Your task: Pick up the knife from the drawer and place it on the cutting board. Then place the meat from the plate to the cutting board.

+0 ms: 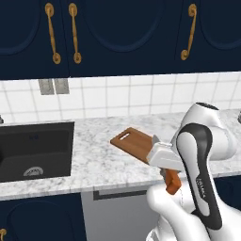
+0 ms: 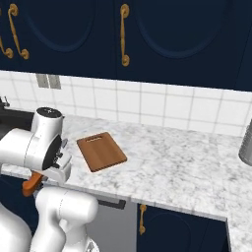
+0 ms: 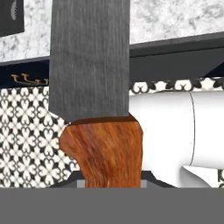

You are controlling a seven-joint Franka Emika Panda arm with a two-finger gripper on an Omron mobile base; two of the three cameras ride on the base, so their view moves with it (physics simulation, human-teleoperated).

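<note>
My gripper (image 1: 168, 175) is shut on the knife, holding it near the counter edge, above the level of the counter top. The knife's orange-brown wooden handle (image 1: 173, 182) pokes out under the white hand, and shows again as the handle (image 2: 31, 183) at the left of the right base view. In the hand view the grey steel blade (image 3: 89, 57) rises from the handle (image 3: 105, 153) held in the gripper (image 3: 111, 181). The reddish-brown cutting board (image 1: 135, 143) (image 2: 101, 151) lies bare on the marble counter, behind the hand. The plate and the meat are out of view.
A dark sink (image 1: 35, 150) is set into the counter at the left. A grey cylinder (image 2: 246, 142) stands at the far right of the counter. Navy wall cabinets with brass handles (image 1: 74, 33) hang above. A patterned floor (image 3: 26, 135) lies below.
</note>
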